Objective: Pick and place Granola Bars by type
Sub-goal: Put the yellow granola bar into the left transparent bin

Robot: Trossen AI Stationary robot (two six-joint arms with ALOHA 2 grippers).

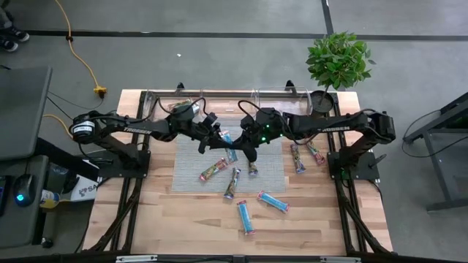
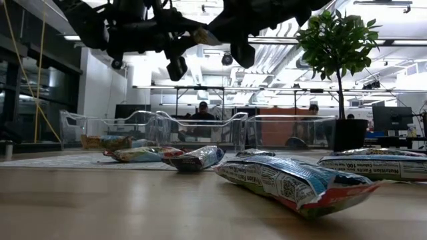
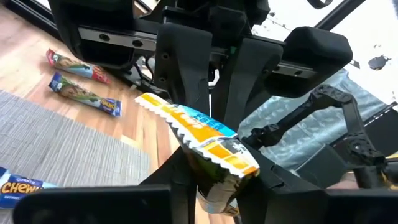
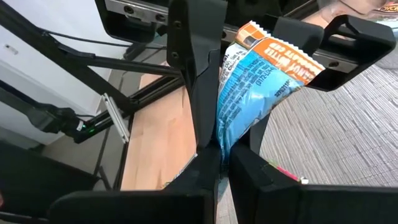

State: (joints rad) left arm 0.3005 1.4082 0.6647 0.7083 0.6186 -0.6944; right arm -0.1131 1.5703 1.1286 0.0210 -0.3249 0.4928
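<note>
Both grippers pinch one blue-orange bar (image 1: pixel 229 141) mid-air: left gripper (image 1: pixel 217 137), right gripper (image 1: pixel 245 150). Handover: one should release before the other pulls away toward 12 o'clock bins (image 1: pixel 219 98).

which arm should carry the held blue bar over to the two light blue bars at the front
Right, probably. The left gripper and right gripper both clamp the blue bar, and the light blue bars lie nearer the right arm's side.

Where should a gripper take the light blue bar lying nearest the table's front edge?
Across its narrow middle, from straight above: the light blue bar lies flat on the bare table, long sides clear. The left gripper and right gripper hold a blue-orange bar midair.
</note>
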